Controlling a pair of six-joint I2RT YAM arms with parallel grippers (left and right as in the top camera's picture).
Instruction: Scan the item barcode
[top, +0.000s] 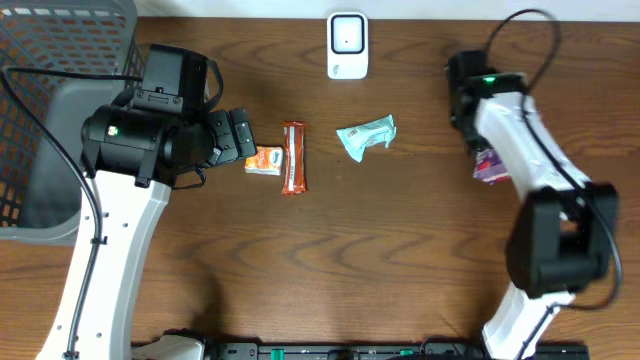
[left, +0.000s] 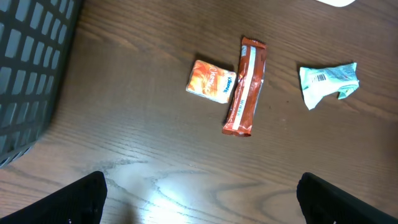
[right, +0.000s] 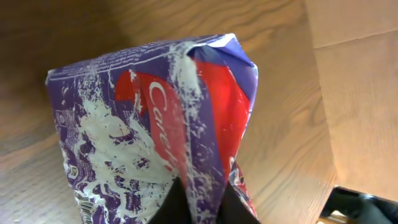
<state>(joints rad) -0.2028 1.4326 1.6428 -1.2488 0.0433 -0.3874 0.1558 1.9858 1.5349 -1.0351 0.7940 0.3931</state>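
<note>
The brown wooden surface (top: 400, 260) carries everything, with a grey basket (top: 40, 60) over its far left corner. The white scanner (top: 347, 45) sits at the middle of the far edge. Toward the right edge, the purple packet (right: 155, 124) is held by the right fingers (right: 189, 208), pinched almost closed on a fold of its wrapper. Near the centre lie a red bar (top: 293, 157), a crumpled teal wrapper (top: 367, 136) and a small orange pack (top: 263, 160), the pack touching the bar. The left fingers (top: 238, 135) stand spread wide and empty high above the table.

The step in hand appears to be setting the packet down on the table. It would go best laid down clear of the teal wrapper. The printed code should later be turned flat toward the scanner's window and held steady, so the creased film does not bend the bars.

Which face bears the barcode cannot be told: the wrist view shows only the branded side, its lower edge is cut off, and from above the arm covers most of the packet
</note>
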